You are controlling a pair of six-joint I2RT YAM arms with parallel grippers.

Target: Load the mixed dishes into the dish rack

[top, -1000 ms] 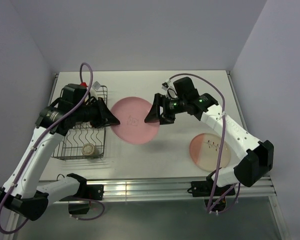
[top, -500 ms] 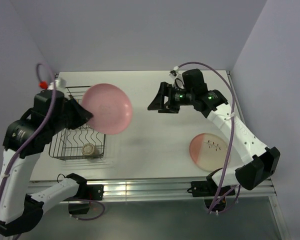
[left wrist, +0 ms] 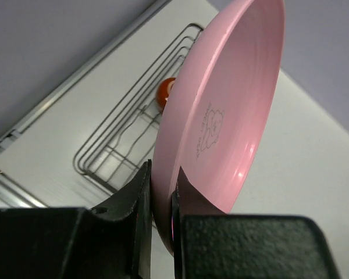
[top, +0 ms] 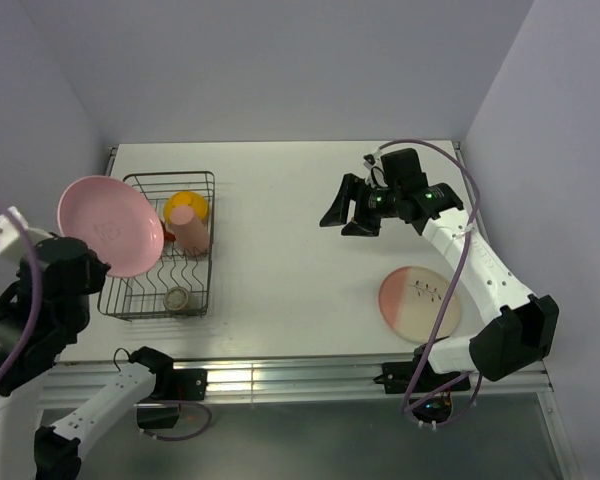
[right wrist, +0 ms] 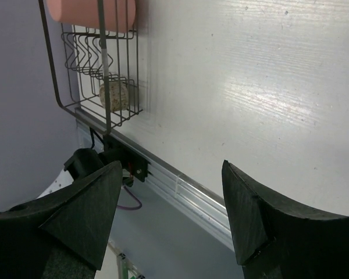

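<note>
My left gripper point(left wrist: 163, 192) is shut on the rim of the pink plate point(left wrist: 227, 116), which it holds on edge. In the top view this pink plate point(top: 110, 225) hangs over the left side of the dish rack point(top: 212, 250). Inside the rack are an orange-yellow bowl point(top: 183, 203), a pink tumbler point(top: 191, 232) and a small speckled beige cup point(top: 177, 298). A reddish rounded thing point(left wrist: 165, 90) peeks past the plate's edge. The pink-and-cream plate point(top: 418, 302) lies flat on the table at the right. My right gripper point(top: 345, 215) is open and holds nothing, above the table's middle right.
The right wrist view looks past the open right gripper point(right wrist: 172, 165) at the rack's corner point(right wrist: 107, 125), the speckled cup point(right wrist: 115, 96) and the table's front rail point(right wrist: 180, 186). Grey walls close in the table on three sides.
The left arm has carried the pink plate from above the table's middle and swung it left, over the rack. The right gripper has drawn back to the right, away from the plate.
</note>
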